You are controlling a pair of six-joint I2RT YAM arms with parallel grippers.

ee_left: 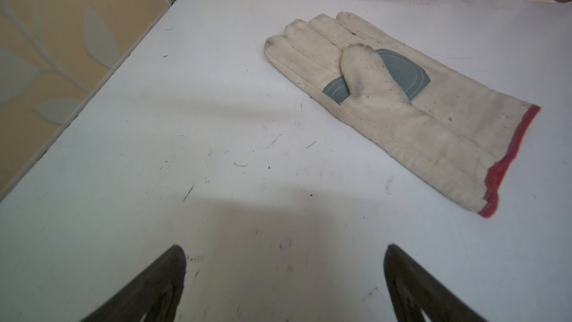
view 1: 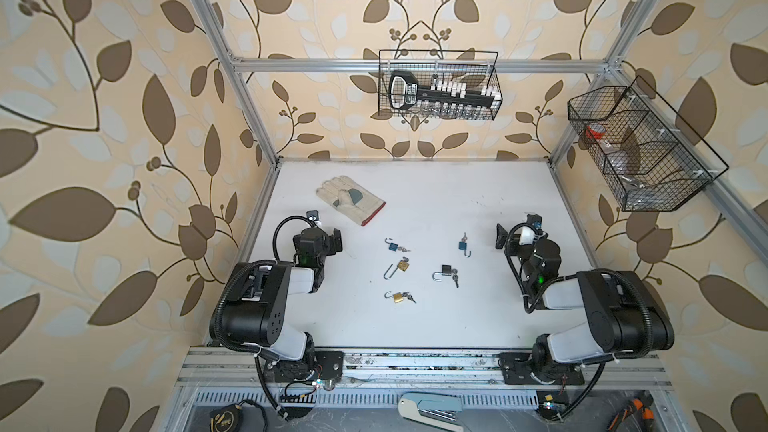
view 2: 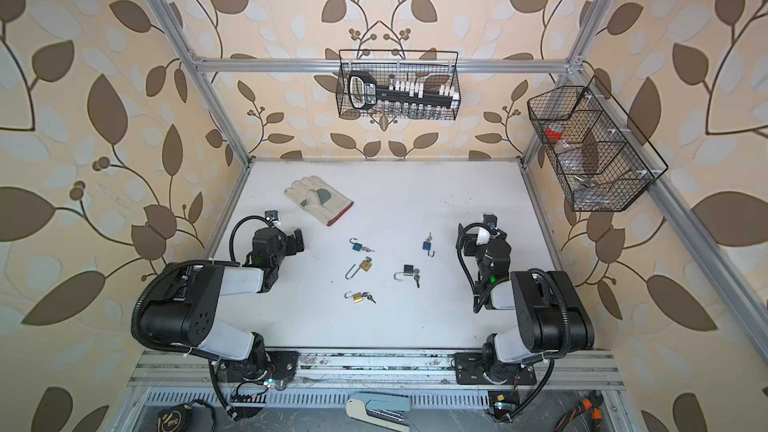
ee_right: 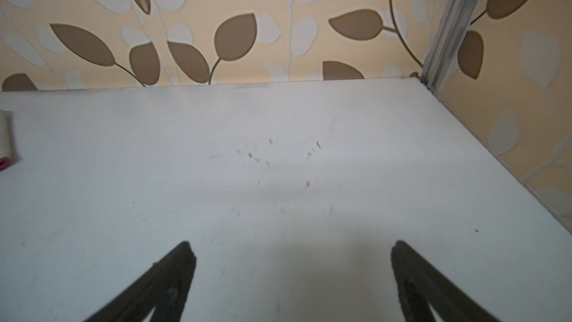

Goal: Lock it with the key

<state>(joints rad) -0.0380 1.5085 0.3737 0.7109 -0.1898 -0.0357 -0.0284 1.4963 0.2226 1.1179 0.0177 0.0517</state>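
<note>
Several small padlocks lie in the middle of the white table [view 1: 415,326], all with shackles swung open and keys in them. In both top views I see a blue padlock [view 1: 392,246] [view 2: 356,246], a brass padlock [view 1: 402,265], a black padlock [view 1: 446,270] with its key [view 1: 455,278], a second blue one [view 1: 462,245] and a second brass one [view 1: 397,297]. My left gripper [view 1: 336,241] [ee_left: 284,258] is open and empty, left of the locks. My right gripper [view 1: 500,236] [ee_right: 292,255] is open and empty to their right. Neither wrist view shows a lock.
A cream work glove [view 1: 351,200] [ee_left: 387,97] lies at the back left of the table. A wire basket [view 1: 438,85] hangs on the back rail and another wire basket [view 1: 640,147] on the right rail. A tape measure [view 1: 222,417], stapler [view 1: 430,409] and pliers [view 1: 627,413] sit below the front rail.
</note>
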